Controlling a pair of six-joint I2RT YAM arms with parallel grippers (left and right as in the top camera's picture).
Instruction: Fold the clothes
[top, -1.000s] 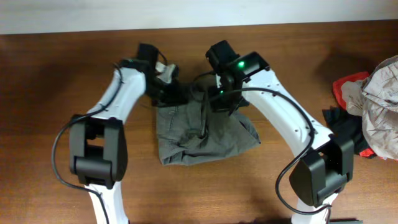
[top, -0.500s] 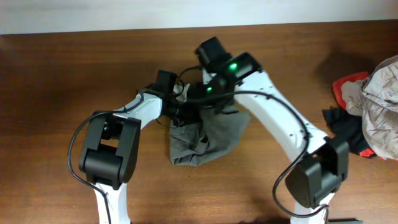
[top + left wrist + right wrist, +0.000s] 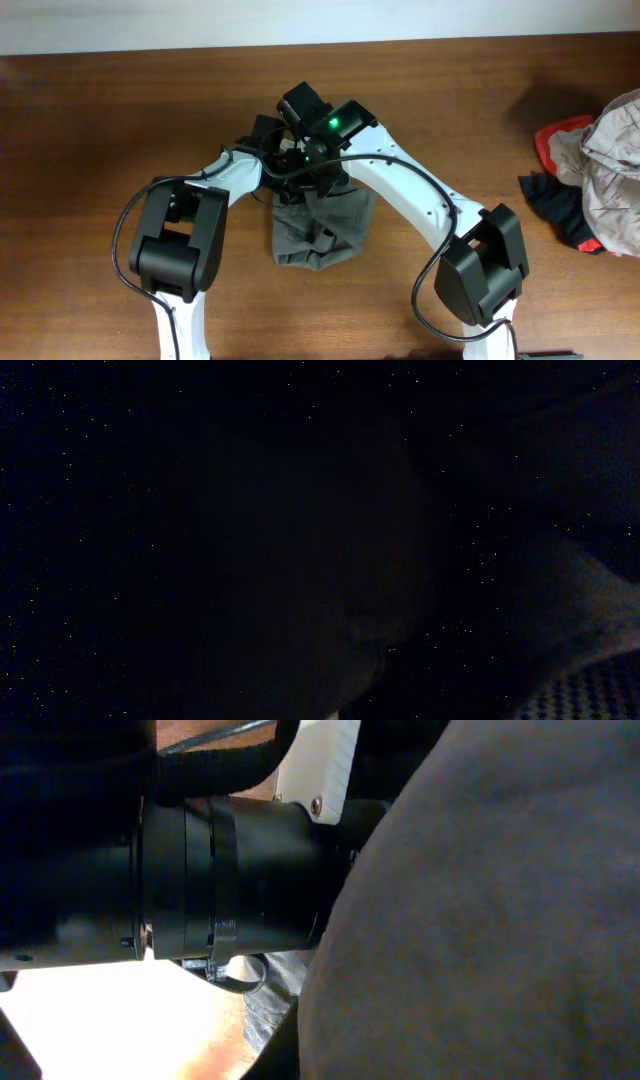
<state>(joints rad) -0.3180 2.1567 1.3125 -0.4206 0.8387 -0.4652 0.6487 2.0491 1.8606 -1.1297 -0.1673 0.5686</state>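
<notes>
Shorts, grey-olive, crumpled in a heap on wooden table

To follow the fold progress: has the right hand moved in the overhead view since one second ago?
Yes. The right hand has moved left, farther from the red garment lying at the right.
</notes>
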